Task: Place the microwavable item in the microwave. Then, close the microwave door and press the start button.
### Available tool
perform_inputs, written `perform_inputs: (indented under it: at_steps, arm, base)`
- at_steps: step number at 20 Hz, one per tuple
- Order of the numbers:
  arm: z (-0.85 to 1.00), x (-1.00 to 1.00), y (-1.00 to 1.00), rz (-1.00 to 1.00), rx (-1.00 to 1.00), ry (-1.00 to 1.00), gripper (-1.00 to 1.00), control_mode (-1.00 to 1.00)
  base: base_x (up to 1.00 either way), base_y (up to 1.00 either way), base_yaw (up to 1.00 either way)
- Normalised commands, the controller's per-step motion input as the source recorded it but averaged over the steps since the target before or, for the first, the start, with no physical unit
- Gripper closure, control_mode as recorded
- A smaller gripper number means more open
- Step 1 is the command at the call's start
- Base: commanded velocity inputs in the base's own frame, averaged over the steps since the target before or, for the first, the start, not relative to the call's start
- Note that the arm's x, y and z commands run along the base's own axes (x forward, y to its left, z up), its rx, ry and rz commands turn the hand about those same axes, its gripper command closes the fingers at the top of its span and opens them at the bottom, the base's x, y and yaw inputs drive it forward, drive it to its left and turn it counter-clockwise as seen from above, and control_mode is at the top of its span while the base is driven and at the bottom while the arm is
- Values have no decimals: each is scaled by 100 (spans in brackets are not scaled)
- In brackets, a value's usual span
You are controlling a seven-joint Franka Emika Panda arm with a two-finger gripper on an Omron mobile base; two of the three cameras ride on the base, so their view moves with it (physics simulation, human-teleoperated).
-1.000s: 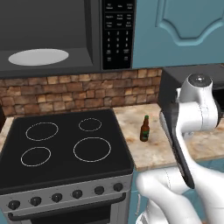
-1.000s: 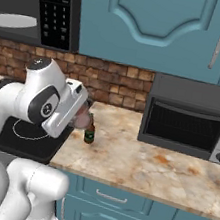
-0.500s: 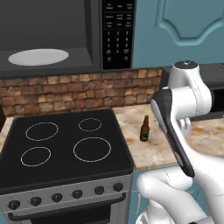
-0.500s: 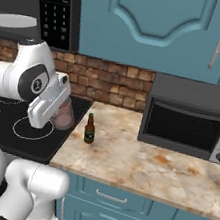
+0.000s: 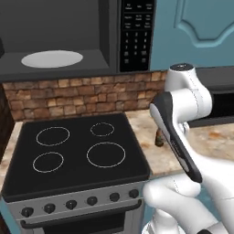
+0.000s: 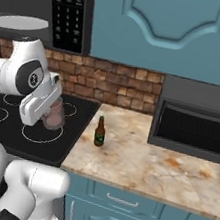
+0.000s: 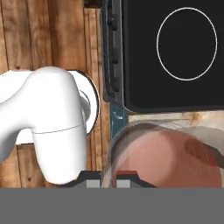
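**Cup in hand, carry to microwave not finished**

The small translucent pinkish-grey glass cup point(image 6: 54, 114) is off the counter and hangs at the gripper point(image 6: 50, 117), above the front right part of the black four-ring stove top point(image 5: 73, 151). In the hand view the cup's round rim point(image 7: 168, 155) sits right by the two dark finger tips point(image 7: 124, 177); I judge the fingers closed on its wall, though the contact itself is mostly hidden.

The large dark grey over-range microwave point(image 5: 59, 41) is above the stove with its cavity exposed; the white round turntable plate point(image 5: 51, 59) is bare. Its black keypad panel point(image 5: 136, 34) is on the right. I can't make out the door.

The brown-green beer bottle point(image 6: 99, 131) stands upright on the speckled stone counter point(image 6: 138, 162), apart from the cup. A second, countertop grey oven point(image 6: 195, 126) sits at the right, shut, not part of the job.

Status, as I read it:
- done: cup picked
- left: lift cup up onto turntable, release, shut door, hit start
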Motion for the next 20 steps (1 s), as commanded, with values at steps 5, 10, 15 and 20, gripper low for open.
perform_inputs:
  at_steps: [5,10,15,20]
  arm:
    - [0,0,0,0,0,0,100,100]
    - [0,0,0,0,0,0,100,100]
    - [0,0,0,0,0,0,100,100]
    - [0,0,0,0,0,0,100,100]
  base:
    - [0,100,0]
    - [0,55,0]
    - [22,1,0]
    - [12,0,0]
